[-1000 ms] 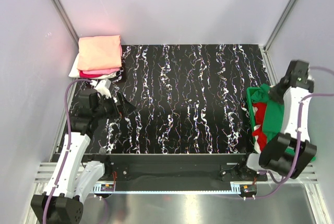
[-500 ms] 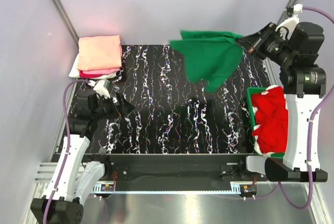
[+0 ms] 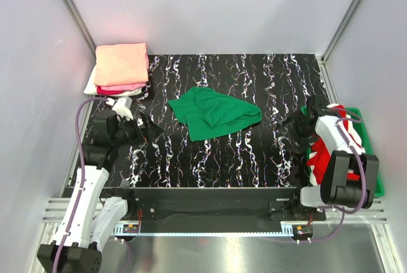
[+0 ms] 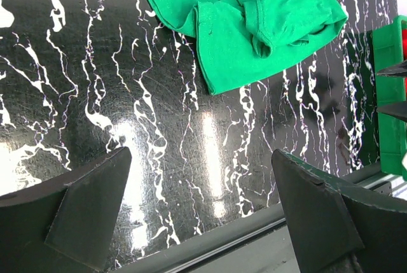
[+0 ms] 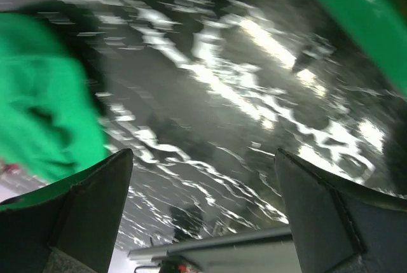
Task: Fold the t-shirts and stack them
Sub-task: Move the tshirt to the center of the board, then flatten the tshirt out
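Note:
A bright green t-shirt [image 3: 213, 112] lies crumpled in the middle of the table, also visible in the left wrist view [image 4: 241, 12] and as a blur in the right wrist view [image 5: 38, 107]. At the back left, a folded salmon-peach t-shirt [image 3: 121, 63] tops a stack with a hot pink one [image 3: 121, 87] and a white one [image 3: 91, 84] beneath. A red t-shirt [image 3: 320, 158] sits bunched in the bin. My left gripper [image 3: 149, 130] [image 4: 200, 155] is open and empty, left of the green shirt. Right of that shirt, my right gripper [image 3: 287, 134] [image 5: 203, 153] is open and empty.
The rigid green bin [image 3: 376, 181] [image 4: 393, 95] [image 5: 356, 12] stands at the table's right edge, with the right arm lying over it. The table [image 3: 254, 82] is black with white marbling. Grey walls close in on three sides.
The right arm pulled the green t-shirt out of the bin, swung it over the table and let it go. The shirt now lies mid-table; the arm has dropped beside the bin. The left arm stayed put.

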Controlling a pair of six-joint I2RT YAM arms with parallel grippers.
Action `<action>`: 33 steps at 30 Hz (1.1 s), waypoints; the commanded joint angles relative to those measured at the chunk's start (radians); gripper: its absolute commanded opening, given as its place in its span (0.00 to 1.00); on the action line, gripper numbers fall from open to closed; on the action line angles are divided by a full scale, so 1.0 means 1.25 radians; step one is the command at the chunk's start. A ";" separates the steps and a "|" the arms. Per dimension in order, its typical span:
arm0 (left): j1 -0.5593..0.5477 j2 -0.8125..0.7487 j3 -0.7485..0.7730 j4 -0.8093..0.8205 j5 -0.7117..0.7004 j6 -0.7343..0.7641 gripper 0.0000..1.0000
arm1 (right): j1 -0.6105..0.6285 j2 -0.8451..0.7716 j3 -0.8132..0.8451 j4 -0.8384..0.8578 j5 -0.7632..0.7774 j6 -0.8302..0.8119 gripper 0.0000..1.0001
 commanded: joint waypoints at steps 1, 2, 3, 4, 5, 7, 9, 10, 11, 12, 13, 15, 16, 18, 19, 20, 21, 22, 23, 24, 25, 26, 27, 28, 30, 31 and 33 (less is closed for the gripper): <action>-0.004 -0.010 0.003 0.025 -0.018 -0.018 0.99 | 0.026 -0.087 0.079 0.103 -0.012 -0.020 1.00; -0.009 -0.004 0.005 0.027 -0.027 -0.023 0.99 | 0.040 -0.088 0.094 0.098 -0.006 -0.031 1.00; -0.013 0.015 0.008 0.024 -0.043 -0.029 0.99 | 0.076 -0.081 0.129 0.088 -0.001 -0.042 1.00; -0.025 0.028 0.012 0.021 -0.051 -0.029 0.99 | 0.095 -0.074 0.144 0.067 0.014 -0.059 1.00; -0.037 0.043 0.016 0.018 -0.066 -0.033 0.99 | 0.110 -0.065 0.158 0.064 0.019 -0.065 1.00; -0.101 0.094 0.020 0.022 -0.123 -0.048 0.98 | 0.185 -0.044 0.174 0.087 0.008 -0.079 1.00; -0.162 0.141 0.020 0.043 -0.187 -0.069 0.95 | 0.235 -0.011 0.184 0.101 0.009 -0.081 0.99; -0.228 0.192 0.020 0.055 -0.208 -0.100 0.94 | 0.285 0.003 0.190 0.105 0.019 -0.086 0.98; -0.259 0.222 0.020 0.085 -0.223 -0.118 0.94 | 0.306 0.017 0.197 0.105 0.025 -0.088 0.98; -0.285 0.275 0.017 0.106 -0.235 -0.153 0.93 | 0.325 0.044 0.209 0.106 0.026 -0.088 0.97; -0.329 0.302 0.016 0.131 -0.239 -0.169 0.93 | 0.356 0.055 0.214 0.109 0.025 -0.095 0.97; -0.359 0.380 0.020 0.189 -0.257 -0.208 0.92 | 0.371 0.070 0.219 0.106 0.021 -0.097 0.97; -0.372 0.407 0.027 0.205 -0.262 -0.222 0.92 | 0.374 0.070 0.218 0.106 0.015 -0.100 0.97; -0.378 0.480 0.037 0.238 -0.288 -0.253 0.91 | 0.380 0.052 0.206 0.102 0.009 -0.106 0.97; -0.380 0.503 0.048 0.252 -0.298 -0.260 0.91 | 0.381 0.041 0.200 0.093 0.008 -0.109 0.97; -0.380 0.526 0.053 0.259 -0.308 -0.267 0.91 | 0.382 0.013 0.184 0.087 0.008 -0.113 0.97; -0.381 0.573 0.060 0.262 -0.330 -0.278 0.90 | 0.382 -0.001 0.175 0.081 0.009 -0.119 0.97; -0.386 0.596 0.074 0.265 -0.338 -0.283 0.90 | 0.384 -0.018 0.167 0.069 0.015 -0.120 0.97; -0.387 0.620 0.079 0.271 -0.341 -0.287 0.90 | 0.382 -0.052 0.147 0.064 0.019 -0.122 0.97; -0.391 0.661 0.082 0.281 -0.334 -0.296 0.89 | 0.384 -0.066 0.137 0.057 0.023 -0.123 0.97; -0.393 0.696 0.087 0.301 -0.326 -0.307 0.89 | 0.382 -0.094 0.120 0.054 0.023 -0.124 0.97; -0.396 0.711 0.091 0.311 -0.326 -0.307 0.88 | 0.382 -0.104 0.111 0.051 0.023 -0.124 0.97; -0.400 0.723 0.096 0.319 -0.327 -0.318 0.87 | 0.382 -0.113 0.104 0.051 0.020 -0.125 0.97; -0.407 0.735 0.101 0.326 -0.332 -0.321 0.86 | 0.382 -0.120 0.097 0.046 0.014 -0.127 0.97; -0.412 0.766 0.114 0.332 -0.348 -0.337 0.85 | 0.384 -0.135 0.078 0.043 0.012 -0.128 0.97; -0.413 0.776 0.119 0.342 -0.348 -0.341 0.82 | 0.382 -0.137 0.072 0.040 0.012 -0.129 0.96; -0.416 0.801 0.128 0.359 -0.329 -0.345 0.56 | 0.382 -0.142 0.062 0.038 0.014 -0.135 0.96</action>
